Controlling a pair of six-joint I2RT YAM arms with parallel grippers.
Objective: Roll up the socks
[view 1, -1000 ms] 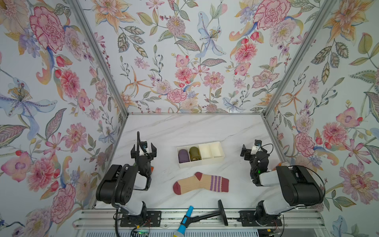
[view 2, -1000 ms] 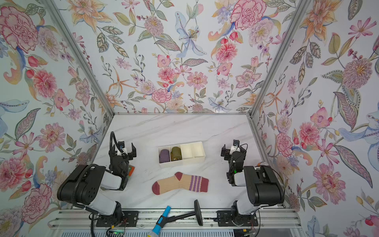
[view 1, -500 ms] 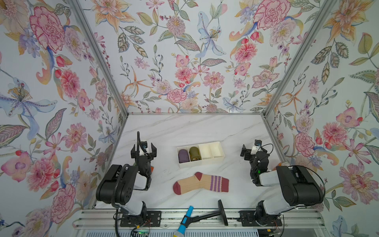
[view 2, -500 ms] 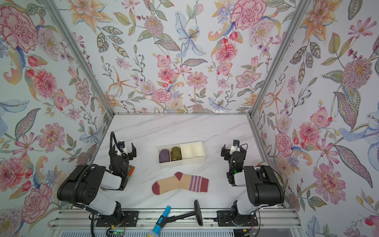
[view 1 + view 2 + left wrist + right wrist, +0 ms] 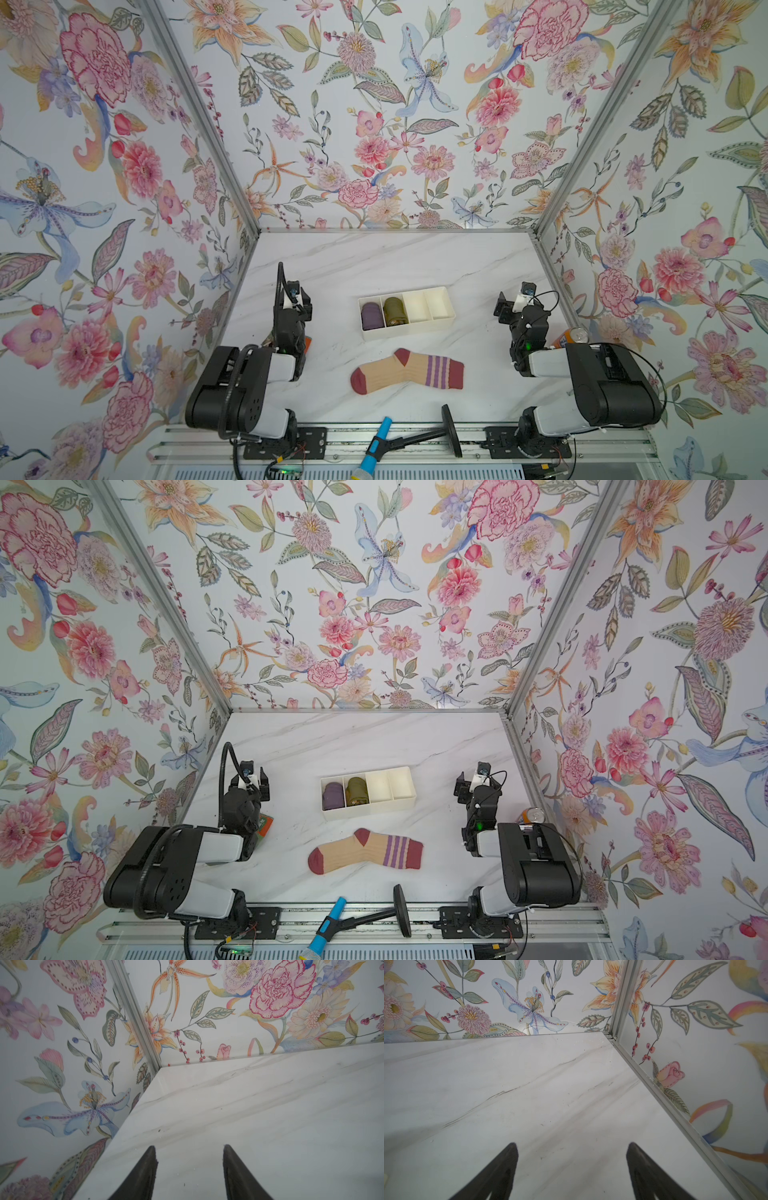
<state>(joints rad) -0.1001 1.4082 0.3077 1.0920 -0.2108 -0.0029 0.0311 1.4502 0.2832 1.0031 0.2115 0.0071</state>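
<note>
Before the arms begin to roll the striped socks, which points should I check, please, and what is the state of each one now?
1. The socks lie flat on the table, with nothing on them: ok.
2. Left gripper open and empty: ok.
3. Right gripper open and empty: ok.
4. A gripper close to the socks: not ok. Both wrist views show only bare table.
5. Free place in the tray: ok. The purple roll and the olive roll fill two compartments, and two are free.
6. Two socks stacked evenly: cannot tell. Only one outline shows.
</note>
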